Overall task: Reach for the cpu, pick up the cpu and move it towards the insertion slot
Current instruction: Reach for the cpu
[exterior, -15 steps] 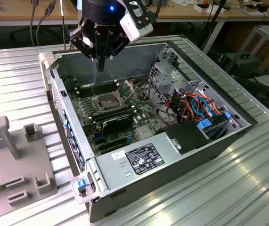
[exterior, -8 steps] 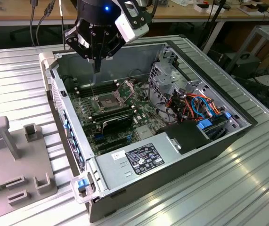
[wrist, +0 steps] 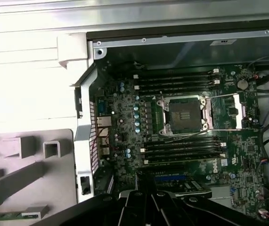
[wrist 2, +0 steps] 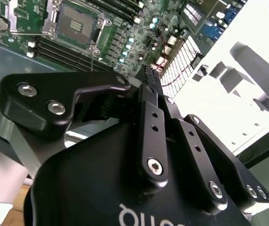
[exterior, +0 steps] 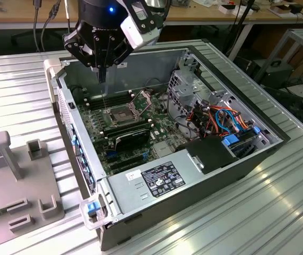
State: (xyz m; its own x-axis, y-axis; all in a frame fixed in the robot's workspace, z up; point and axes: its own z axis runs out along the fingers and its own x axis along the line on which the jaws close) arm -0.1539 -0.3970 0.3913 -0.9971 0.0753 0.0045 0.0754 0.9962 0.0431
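Note:
The insertion slot [exterior: 120, 114] is a square socket with a silver frame and a dark centre, on the motherboard inside the open computer case [exterior: 236, 159]. In both wrist views the insertion slot [wrist: 183, 115] [wrist 2: 75, 23] shows its bracket [wrist: 224, 113] swung open to one side. My gripper [exterior: 102, 78] hangs above the board near the case's back wall, a little toward the exterior view's left of the socket. Its fingers [wrist 2: 149, 101] meet at the tip and look shut, with nothing seen between them. My gripper [wrist: 146, 193] shows as dark bars. The cpu is out of view.
Long memory slots [wrist: 176, 80] flank the socket. A black block [exterior: 132, 135], a power supply [exterior: 156, 178], a drive cage [exterior: 188, 90] and cables [exterior: 220, 119] crowd the case. A grey fixture [exterior: 13, 180] stands on the ribbed metal table [exterior: 257, 223] at the exterior view's left.

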